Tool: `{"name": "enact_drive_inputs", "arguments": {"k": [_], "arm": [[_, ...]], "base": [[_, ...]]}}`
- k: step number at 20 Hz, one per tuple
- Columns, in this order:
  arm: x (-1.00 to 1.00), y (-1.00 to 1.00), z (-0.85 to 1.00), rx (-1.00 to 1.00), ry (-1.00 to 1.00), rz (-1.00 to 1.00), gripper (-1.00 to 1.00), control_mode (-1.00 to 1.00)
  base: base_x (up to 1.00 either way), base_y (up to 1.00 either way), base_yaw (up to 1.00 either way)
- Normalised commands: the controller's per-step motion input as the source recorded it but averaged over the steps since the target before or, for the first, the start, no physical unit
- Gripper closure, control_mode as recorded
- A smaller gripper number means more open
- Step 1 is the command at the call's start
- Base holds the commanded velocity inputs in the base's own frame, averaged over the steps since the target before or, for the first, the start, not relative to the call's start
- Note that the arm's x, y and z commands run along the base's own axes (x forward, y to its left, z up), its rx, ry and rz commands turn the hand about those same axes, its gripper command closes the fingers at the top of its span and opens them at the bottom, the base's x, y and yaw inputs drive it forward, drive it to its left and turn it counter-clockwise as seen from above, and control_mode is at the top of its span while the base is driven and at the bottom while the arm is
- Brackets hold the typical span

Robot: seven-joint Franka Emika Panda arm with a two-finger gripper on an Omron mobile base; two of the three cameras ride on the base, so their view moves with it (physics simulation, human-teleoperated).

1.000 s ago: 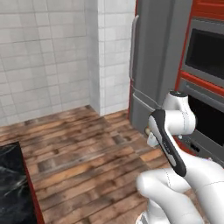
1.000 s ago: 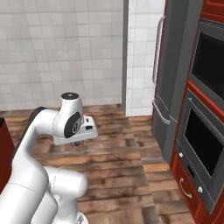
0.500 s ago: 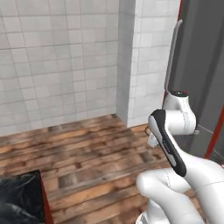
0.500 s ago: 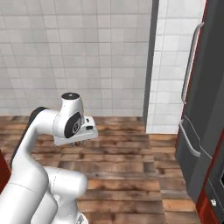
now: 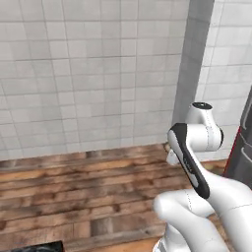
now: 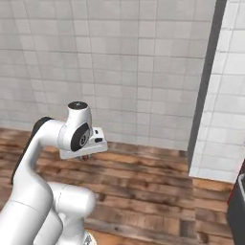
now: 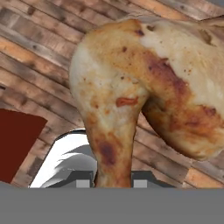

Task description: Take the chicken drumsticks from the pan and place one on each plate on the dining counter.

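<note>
Chicken drumstick (image 7: 131,83), glossy and likely slippery, fairly light, hanging over wooden floor (image 7: 39,57), being gripped by end effector (image 7: 113,181) at narrow bone end.

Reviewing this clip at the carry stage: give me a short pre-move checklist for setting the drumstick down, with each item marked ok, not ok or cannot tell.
1. Drumstick in grasp: ok. The chicken drumstick hangs from the end effector, jaws shut on its narrow end.
2. Grip security: cannot tell; the contact is at the frame's bottom edge.
3. Load clear of the floor: ok. The wooden floor lies well below it.
4. Dining counter in sight: not ok. Ahead is a tiled wall.
5. Target plate located: not ok.
6. Second drumstick's whereabouts: cannot tell.
</note>
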Motion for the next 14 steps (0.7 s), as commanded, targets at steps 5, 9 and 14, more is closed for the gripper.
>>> {"name": "enact_drive_inputs", "arguments": {"k": [5, 9, 14], "arm": [[0.0, 0.0, 0.0, 0.0, 0.0, 0.0, 1.0, 1.0], [0.0, 0.0, 0.0, 0.0, 0.0, 0.0, 1.0, 1.0], [0.0, 0.0, 0.0, 0.0, 0.0, 0.0, 1.0, 1.0]], "base": [[1.0, 0.0, 0.42], [1.0, 0.0, 0.47], [0.93, 0.0, 0.64]]}}
